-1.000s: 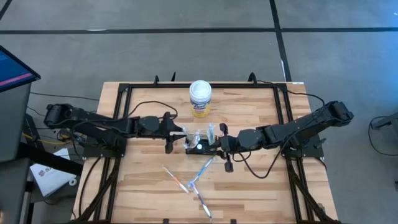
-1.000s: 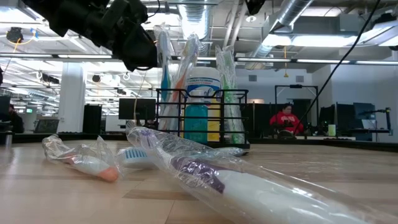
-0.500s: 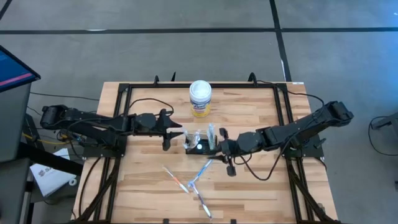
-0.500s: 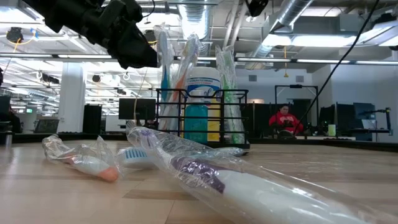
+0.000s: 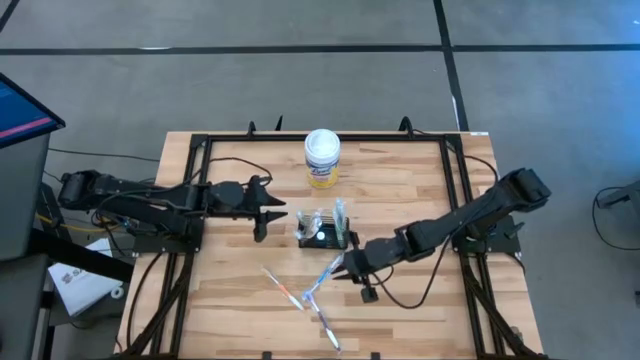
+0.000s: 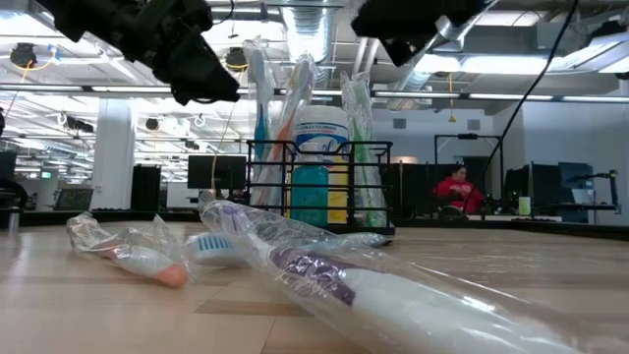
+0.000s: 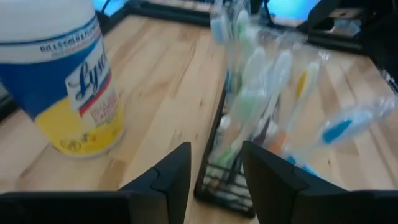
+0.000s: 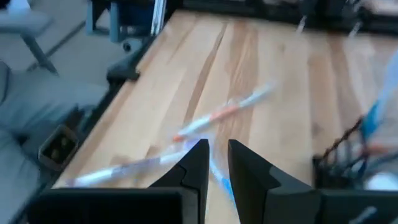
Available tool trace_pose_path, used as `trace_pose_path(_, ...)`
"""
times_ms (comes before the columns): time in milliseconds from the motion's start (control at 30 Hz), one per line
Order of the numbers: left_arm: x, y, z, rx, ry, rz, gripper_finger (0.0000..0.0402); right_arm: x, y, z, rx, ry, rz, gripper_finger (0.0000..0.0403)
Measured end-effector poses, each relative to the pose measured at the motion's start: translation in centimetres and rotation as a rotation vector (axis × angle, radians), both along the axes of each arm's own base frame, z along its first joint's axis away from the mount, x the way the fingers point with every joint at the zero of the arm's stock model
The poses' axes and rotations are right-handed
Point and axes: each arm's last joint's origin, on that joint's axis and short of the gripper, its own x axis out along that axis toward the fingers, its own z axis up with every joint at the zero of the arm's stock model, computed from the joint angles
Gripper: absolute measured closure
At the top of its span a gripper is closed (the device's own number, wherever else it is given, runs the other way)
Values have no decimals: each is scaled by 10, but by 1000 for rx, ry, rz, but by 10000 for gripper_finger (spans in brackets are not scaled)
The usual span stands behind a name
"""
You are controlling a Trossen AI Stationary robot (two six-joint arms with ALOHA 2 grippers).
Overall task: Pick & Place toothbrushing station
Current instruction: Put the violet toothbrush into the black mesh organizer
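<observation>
1. Wrapped toothbrushes (image 6: 295, 265) lie nearest on the wooden table (image 5: 400, 310).
2. Mid-table stands the toothbrushing station (image 5: 322, 230); the left gripper (image 5: 268, 212), beside it, is open and empty.
3. The right gripper (image 5: 352, 270), near it, has a narrow gap and holds nothing.
4. An office lies beyond.

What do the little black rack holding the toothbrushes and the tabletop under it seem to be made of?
The small black rectangular wire holder looks like thin metal wire with a dark coating: slim straight bars you can see through. The pale wooden table appears to be jointed wood strips, with grain and plank seams showing, and a smooth, slightly glossy finish.
</observation>
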Motion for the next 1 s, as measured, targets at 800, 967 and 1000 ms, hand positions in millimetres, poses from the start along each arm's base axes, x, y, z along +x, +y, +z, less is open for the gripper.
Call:
trace_pose_path(800, -4, -24, -4, -62, 43, -85, 277, 35, 50, -74, 291, 292, -47, 351)
trace_pose_path(967, -4, -30, -4, -61, 45, -110, 275, 43, 54, -91, 329, 354, -40, 351)
trace_pose_path(1000, -4, -30, -4, -61, 45, -114, 275, 44, 54, -93, 338, 360, -42, 351)
